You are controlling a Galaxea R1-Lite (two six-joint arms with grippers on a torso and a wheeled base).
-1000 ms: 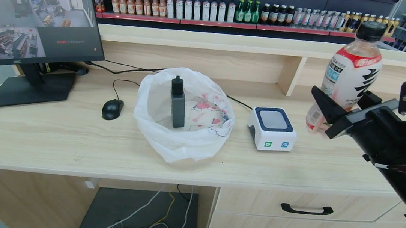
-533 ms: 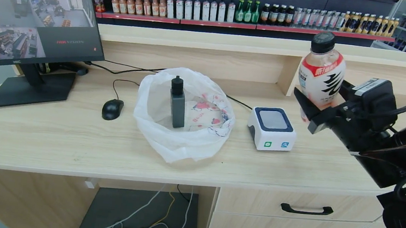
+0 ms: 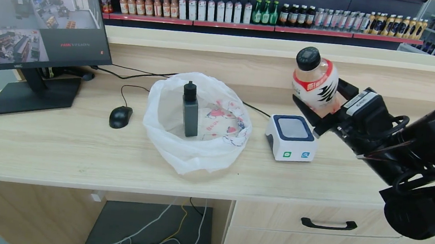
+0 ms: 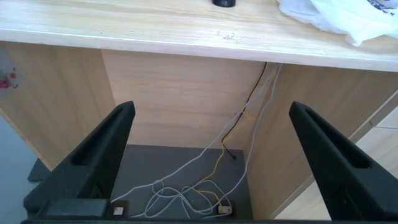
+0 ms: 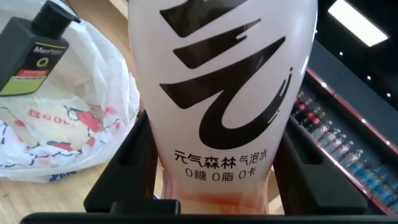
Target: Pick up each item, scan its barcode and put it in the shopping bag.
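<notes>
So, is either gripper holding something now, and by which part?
The right gripper holds the drink bottle by its lower body. The left gripper is open and empty.

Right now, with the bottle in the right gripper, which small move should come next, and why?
Probably lower the bottle toward the scanner window: the right gripper holds it tilted, up beside the scanner's far right corner, not yet over its glass.

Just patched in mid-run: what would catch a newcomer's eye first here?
First, the black-capped drink bottle clamped in the right gripper, held tilted in the air close to the white scanner on the counter. Next, the white shopping bag at the counter's middle, with a dark pump bottle standing upright inside it.
</notes>
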